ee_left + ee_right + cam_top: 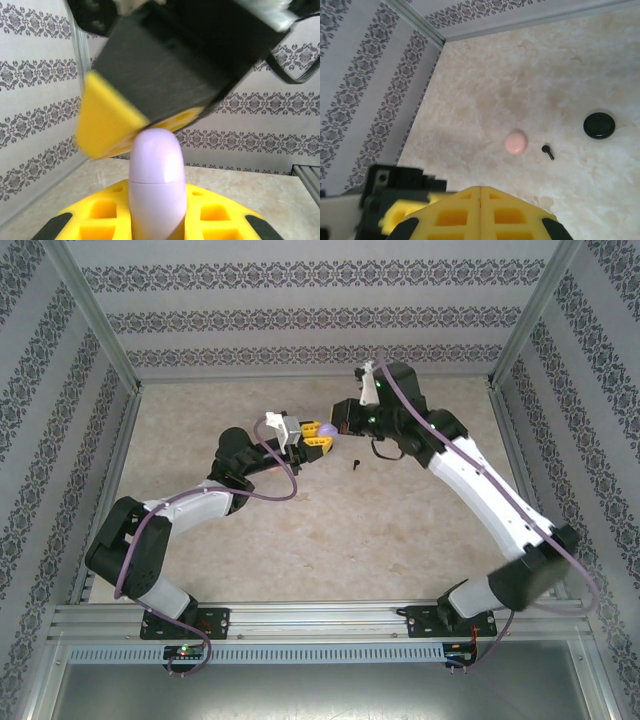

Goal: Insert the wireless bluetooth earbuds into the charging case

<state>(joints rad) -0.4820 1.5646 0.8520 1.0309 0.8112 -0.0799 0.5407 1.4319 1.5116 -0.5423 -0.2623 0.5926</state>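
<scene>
Progress slight, by the look of it. Loose on the mid tabletop [300,530]: one black bud [547,151], pink disc [515,142] just beside, black disc [599,125] near. Beyond, raised off the tabletop: lilac case [156,185], clamped upright in left gripper [312,437], seam apparently closed. Right gripper [480,200] pinched fully together, nothing visible between, tip at the case's top. Left to do: opening the case, seating buds.

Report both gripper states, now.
Left gripper: shut on the pale purple case.
Right gripper: shut, nothing visible between its fingers.
</scene>
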